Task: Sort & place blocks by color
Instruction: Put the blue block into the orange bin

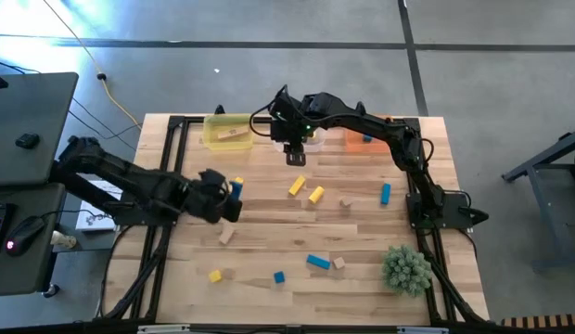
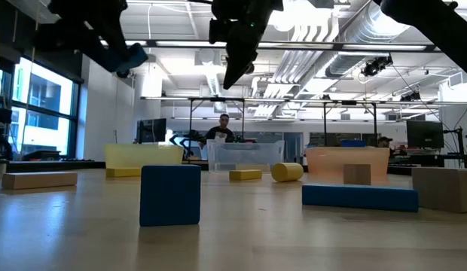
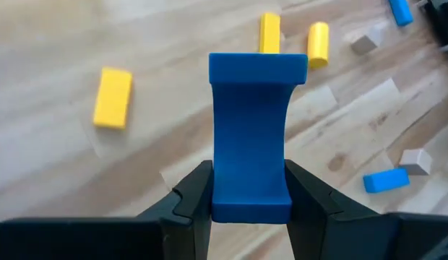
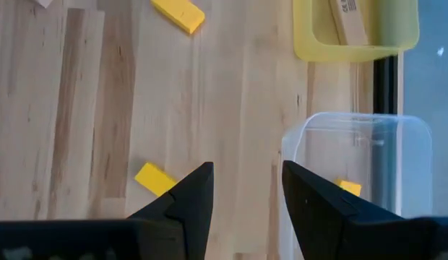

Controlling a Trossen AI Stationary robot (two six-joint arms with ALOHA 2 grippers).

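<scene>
high: left gripper (image 1: 230, 197) over the table's (image 1: 269, 223) left side, fingers clamped on a blue block (image 1: 236, 188). right gripper (image 1: 295, 154) by the clear tub (image 1: 311, 137), between yellow tub (image 1: 227, 130) and orange tub (image 1: 366, 134).
low: blue cube (image 2: 170, 195) nearest, blue bar (image 2: 359, 196) right of it.
left wrist: blue block upright between the fingers (image 3: 191, 202), off the table.
right wrist: fingers (image 4: 195, 195) apart, empty, beside the clear tub.

The left gripper (image 3: 249, 206) hangs above the table, its 2 fingers clamped on a blue block (image 3: 254, 137). The right gripper (image 4: 246, 195), arm stretched across, hovers with fingers parted, holding nothing.
</scene>
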